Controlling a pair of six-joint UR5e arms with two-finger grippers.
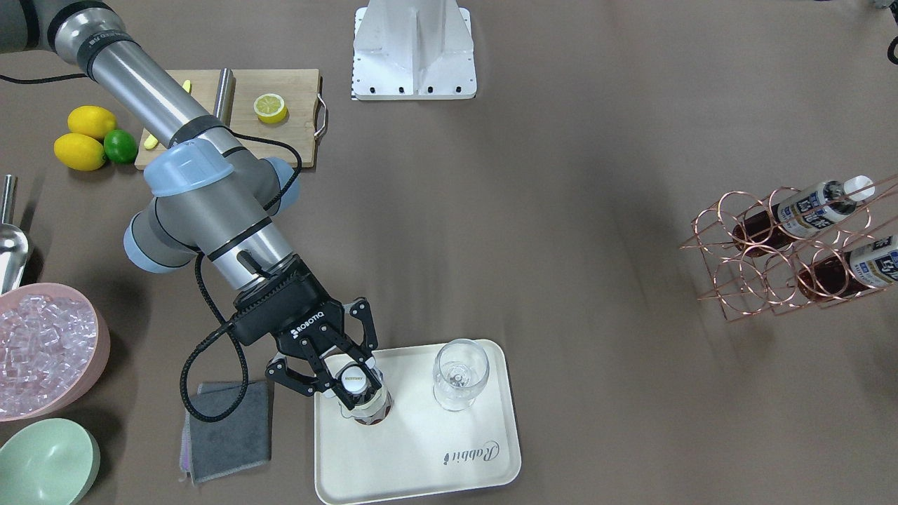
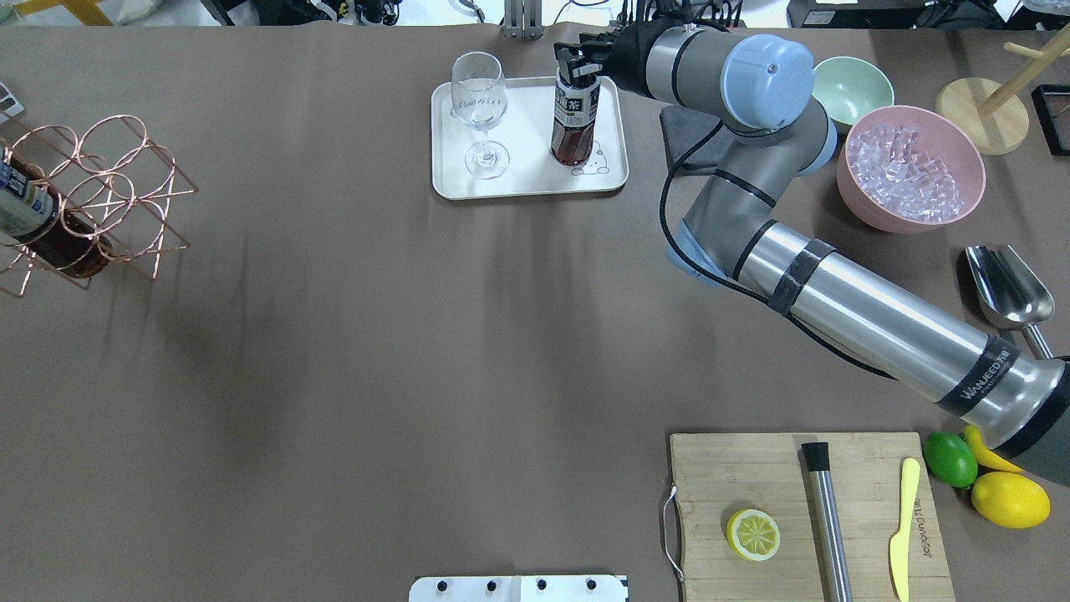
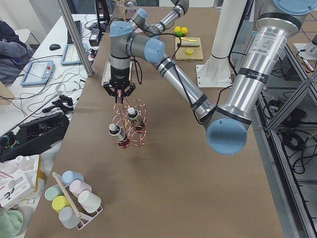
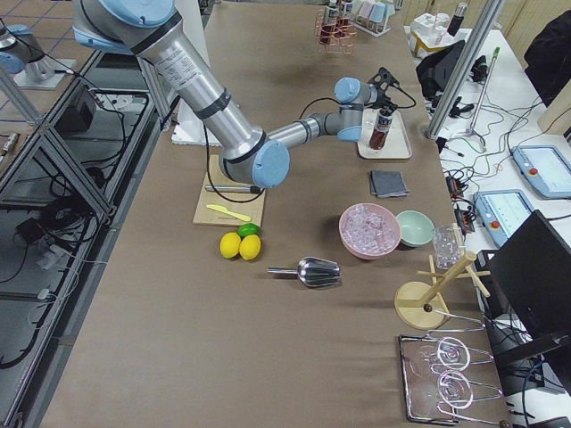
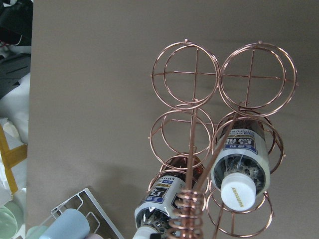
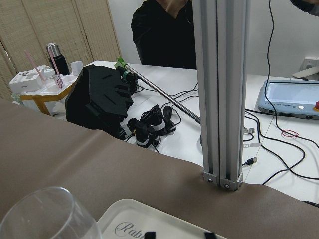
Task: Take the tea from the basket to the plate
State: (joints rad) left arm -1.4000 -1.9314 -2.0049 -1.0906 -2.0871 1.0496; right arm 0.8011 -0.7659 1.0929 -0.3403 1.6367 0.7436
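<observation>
One tea bottle stands upright on the cream plate, near its bear drawing. My right gripper is opening around its white-capped neck; it also shows in the front-facing view on the plate. Two more tea bottles lie in the copper wire basket; the left wrist view shows that basket from above. My left gripper holds the basket up by its handle.
A stemmed glass stands on the plate beside the bottle. A grey cloth, a pink tub of ice and a green bowl lie by the right arm. A cutting board lies near the robot's base.
</observation>
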